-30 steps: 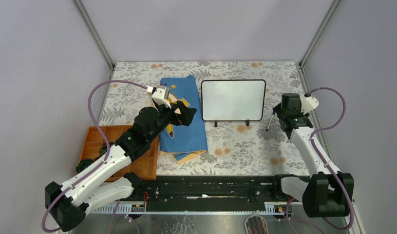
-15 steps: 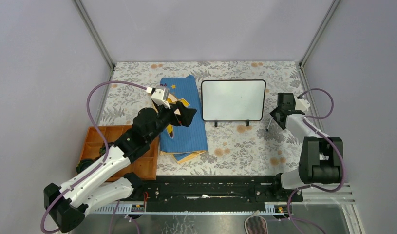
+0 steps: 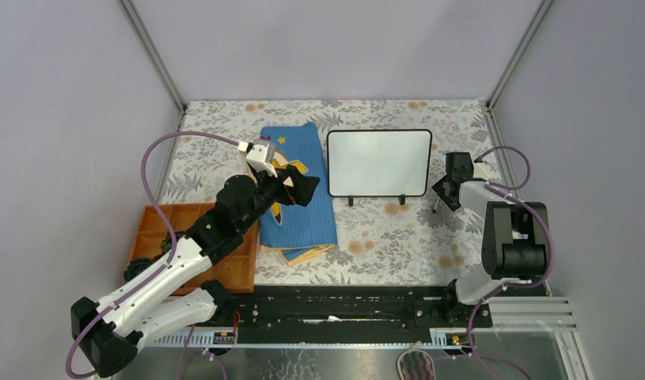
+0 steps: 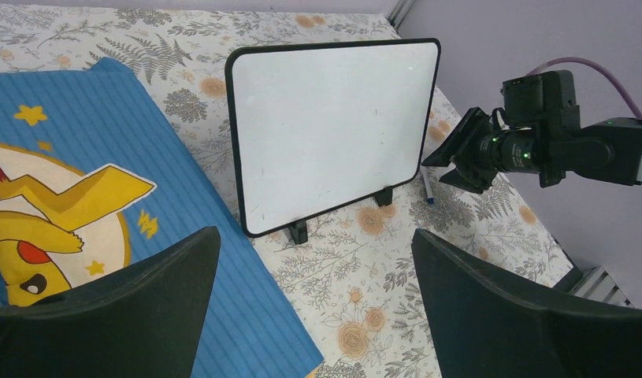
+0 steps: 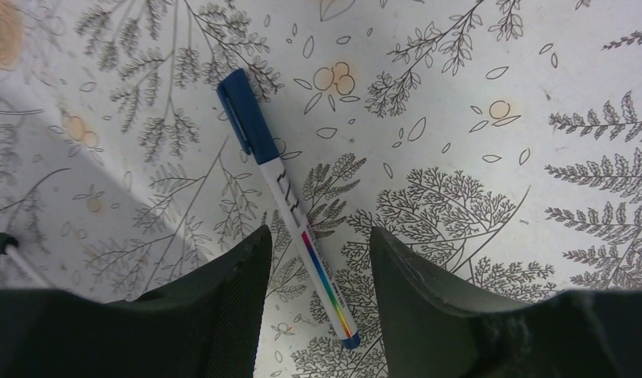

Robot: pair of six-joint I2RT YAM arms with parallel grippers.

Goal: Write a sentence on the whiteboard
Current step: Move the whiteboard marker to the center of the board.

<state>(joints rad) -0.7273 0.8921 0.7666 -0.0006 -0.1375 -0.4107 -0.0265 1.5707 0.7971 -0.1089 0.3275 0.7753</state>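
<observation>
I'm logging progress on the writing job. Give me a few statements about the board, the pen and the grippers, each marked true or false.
1. The whiteboard is blank. True.
2. The marker is uncapped. False: its blue cap is on.
3. The right gripper straddles the marker, which lies on the floral tablecloth. True.
4. The left gripper holds the whiteboard. False: it is open and empty, over the blue cartoon-print cloth.
</observation>
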